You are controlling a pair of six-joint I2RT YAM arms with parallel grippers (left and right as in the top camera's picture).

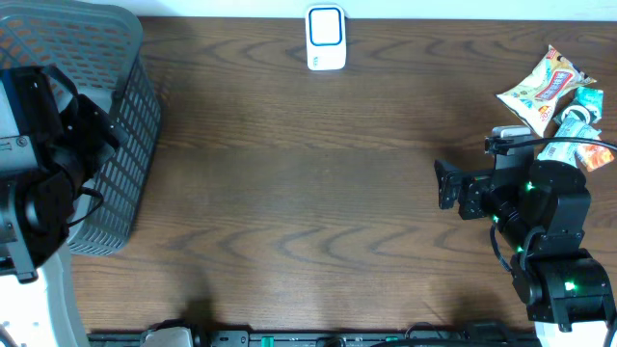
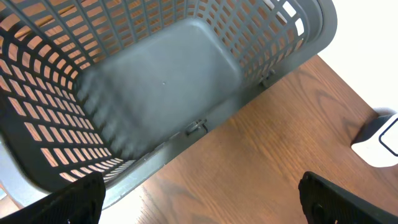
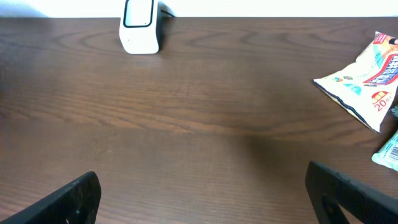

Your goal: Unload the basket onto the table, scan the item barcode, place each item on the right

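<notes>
A colourful snack bag [image 1: 547, 85] lies at the far right of the table, also in the right wrist view as the snack bag [image 3: 364, 81]. More small packets [image 1: 581, 125] lie beside it. The white barcode scanner [image 1: 326, 39] stands at the back middle edge; the scanner [image 3: 139, 26] faces the right wrist camera, and a corner of the scanner [image 2: 378, 138] shows in the left wrist view. My right gripper [image 3: 204, 194] is open over bare wood, left of the packets; the right gripper [image 1: 445, 183] holds nothing. My left gripper [image 2: 200, 200] is open beside the basket, empty.
A grey slotted plastic basket [image 1: 120, 116] stands at the left of the table, and the basket [image 2: 161, 87] has nothing in it. The left arm [image 1: 43, 173] overlaps the basket's near side. The brown wooden table [image 1: 308, 193] stretches between the arms.
</notes>
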